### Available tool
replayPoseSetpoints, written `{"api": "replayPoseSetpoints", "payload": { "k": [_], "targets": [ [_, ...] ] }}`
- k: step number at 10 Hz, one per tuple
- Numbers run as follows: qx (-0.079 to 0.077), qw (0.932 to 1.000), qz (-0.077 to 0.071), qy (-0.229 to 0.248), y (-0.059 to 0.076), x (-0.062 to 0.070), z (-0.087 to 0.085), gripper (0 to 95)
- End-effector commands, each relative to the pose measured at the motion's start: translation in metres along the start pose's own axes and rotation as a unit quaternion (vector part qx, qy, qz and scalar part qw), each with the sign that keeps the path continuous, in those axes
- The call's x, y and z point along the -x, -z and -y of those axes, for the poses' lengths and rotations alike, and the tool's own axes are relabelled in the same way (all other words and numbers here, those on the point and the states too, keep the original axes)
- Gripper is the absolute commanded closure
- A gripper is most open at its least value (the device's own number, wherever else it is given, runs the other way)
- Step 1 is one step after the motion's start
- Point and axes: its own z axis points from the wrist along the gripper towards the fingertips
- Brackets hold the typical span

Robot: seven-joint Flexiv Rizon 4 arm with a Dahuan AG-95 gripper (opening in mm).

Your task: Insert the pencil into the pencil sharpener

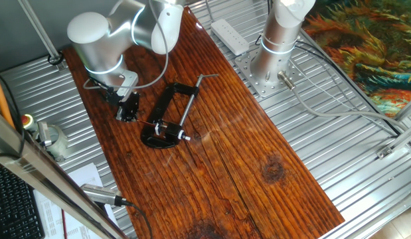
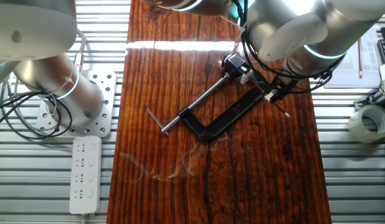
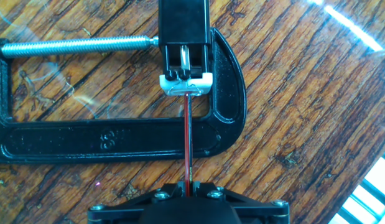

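My gripper (image 3: 188, 185) is shut on the pencil (image 3: 188, 137), a thin dark-red stick that runs straight ahead from the fingers. Its far end meets the white mouth of the pencil sharpener (image 3: 186, 43), a small black block held in the black C-clamp (image 3: 105, 142). I cannot tell how deep the tip sits. In one fixed view the gripper (image 1: 128, 109) is left of the clamped sharpener (image 1: 170, 131), with the pencil (image 1: 147, 123) bridging them. In the other fixed view the gripper (image 2: 272, 93) is right of the sharpener (image 2: 234, 65).
The clamp's silver screw rod (image 3: 80, 45) lies across the wooden board (image 1: 245, 166). Ribbed metal table surrounds the board. A white power strip (image 2: 85, 171) and another arm's base (image 1: 275, 46) stand beside it. A tape roll (image 2: 369, 121) is off the board's edge.
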Motion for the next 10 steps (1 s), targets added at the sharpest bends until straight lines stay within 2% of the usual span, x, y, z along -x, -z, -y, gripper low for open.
{"api": "replayPoseSetpoints", "payload": {
  "k": [1,10],
  "targets": [
    [0.001,1.0000,-0.001,-0.002,-0.0004,0.0019,-0.0002,95.0],
    [0.002,0.9999,0.002,-0.013,-0.0041,0.0099,-0.0037,95.0]
  ]
}}
